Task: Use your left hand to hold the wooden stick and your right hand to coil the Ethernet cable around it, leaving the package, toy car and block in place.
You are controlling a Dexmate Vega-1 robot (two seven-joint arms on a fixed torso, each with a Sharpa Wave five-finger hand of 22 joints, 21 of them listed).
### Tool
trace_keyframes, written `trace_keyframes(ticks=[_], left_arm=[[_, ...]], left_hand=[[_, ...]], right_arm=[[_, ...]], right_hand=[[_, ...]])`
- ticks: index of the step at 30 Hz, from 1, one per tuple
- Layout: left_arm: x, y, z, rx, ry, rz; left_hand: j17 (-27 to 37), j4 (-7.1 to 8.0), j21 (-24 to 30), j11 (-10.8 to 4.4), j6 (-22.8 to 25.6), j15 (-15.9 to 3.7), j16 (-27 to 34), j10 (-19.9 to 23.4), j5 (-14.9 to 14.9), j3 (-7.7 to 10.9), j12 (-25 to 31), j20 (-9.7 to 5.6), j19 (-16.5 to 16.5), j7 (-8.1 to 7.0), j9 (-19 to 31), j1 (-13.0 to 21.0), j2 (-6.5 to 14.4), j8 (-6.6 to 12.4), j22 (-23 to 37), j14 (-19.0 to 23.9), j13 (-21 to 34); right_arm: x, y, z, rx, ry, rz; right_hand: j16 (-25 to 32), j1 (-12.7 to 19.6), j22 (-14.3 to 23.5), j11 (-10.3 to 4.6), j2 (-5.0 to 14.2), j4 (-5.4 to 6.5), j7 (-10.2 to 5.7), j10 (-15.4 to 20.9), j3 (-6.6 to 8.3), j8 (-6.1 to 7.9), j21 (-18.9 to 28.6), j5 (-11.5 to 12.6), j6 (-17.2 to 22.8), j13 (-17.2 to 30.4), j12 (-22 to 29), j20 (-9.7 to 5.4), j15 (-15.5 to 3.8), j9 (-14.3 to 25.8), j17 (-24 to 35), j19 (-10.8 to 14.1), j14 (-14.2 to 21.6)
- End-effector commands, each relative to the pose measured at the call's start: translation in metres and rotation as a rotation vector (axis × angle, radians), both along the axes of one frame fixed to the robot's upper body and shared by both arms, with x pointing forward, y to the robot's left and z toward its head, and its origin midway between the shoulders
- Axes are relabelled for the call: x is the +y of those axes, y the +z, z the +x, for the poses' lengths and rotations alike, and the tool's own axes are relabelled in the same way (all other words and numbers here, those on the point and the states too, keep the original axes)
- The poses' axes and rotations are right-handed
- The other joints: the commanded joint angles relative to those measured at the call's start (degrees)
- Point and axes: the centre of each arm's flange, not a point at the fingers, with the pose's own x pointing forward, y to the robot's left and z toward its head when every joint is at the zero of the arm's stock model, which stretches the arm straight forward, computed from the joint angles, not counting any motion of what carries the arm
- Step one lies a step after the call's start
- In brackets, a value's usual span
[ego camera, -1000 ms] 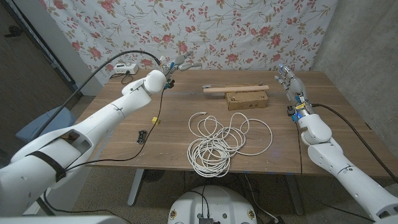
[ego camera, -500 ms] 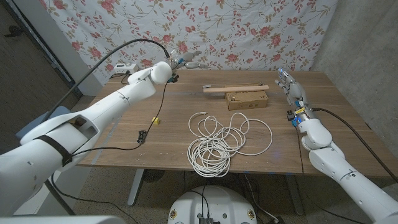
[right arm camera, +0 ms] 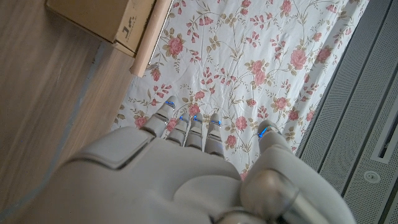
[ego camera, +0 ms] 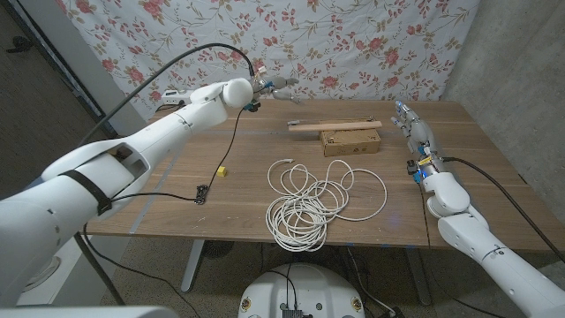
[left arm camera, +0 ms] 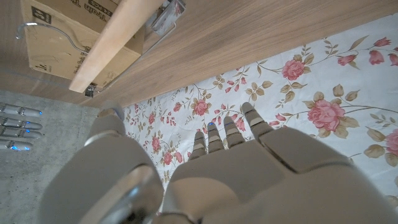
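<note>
You're swinging the left hand in toward the stick on the box, fingers apart, empty. Right hand is waiting, fingers straight, empty. Cable is lying untouched mid-table.

**Count of things on the table**

There is one wooden stick, lying on one cardboard package. One white Ethernet cable lies in loose coils. One small yellow block and one small dark toy car are there. One white box stands at the far edge.
</note>
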Motion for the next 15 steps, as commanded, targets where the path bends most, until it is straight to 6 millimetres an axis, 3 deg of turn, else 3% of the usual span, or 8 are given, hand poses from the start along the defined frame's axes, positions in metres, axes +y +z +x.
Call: trace_keyframes(ticks=[1, 15], left_arm=[[-0.018, 0.004, 0.0, 0.048, 0.003, 0.126], [-0.034, -0.003, -0.013, 0.054, 0.014, 0.227]], left_hand=[[0.29, -0.02, -0.22, 0.47, 1.06, 0.65, 0.09, 0.41, 0.96, -0.86, 0.08, 0.59, -0.02, 0.68, 0.22, 0.68, -1.37, 0.41, 0.23, 0.39, 0.28], [0.53, 0.43, -1.39, 0.32, 3.55, 1.05, 0.64, 1.93, 3.24, -2.47, 0.45, 2.54, -1.27, 0.93, 0.43, 2.56, -2.67, 0.9, 0.36, 2.14, 0.52]], right_arm=[[-0.002, -0.002, 0.0, -0.001, -0.011, 0.011], [-0.003, -0.006, -0.002, -0.004, -0.015, 0.02]], right_hand=[[-0.05, 0.12, 0.21, -0.18, 0.1, -0.18, 0.18, 0.42, 0.03, -0.08, -0.08, 0.27, 0.37, 0.19, -0.15, 0.19, -0.33, 0.34, 0.2, 0.0, 0.35], [-0.07, -0.03, 0.22, -0.24, 0.24, -0.14, 0.04, 0.44, 0.01, -0.18, -0.14, 0.24, 0.27, 0.2, -0.23, 0.17, -0.43, 0.35, 0.24, -0.05, 0.41]])
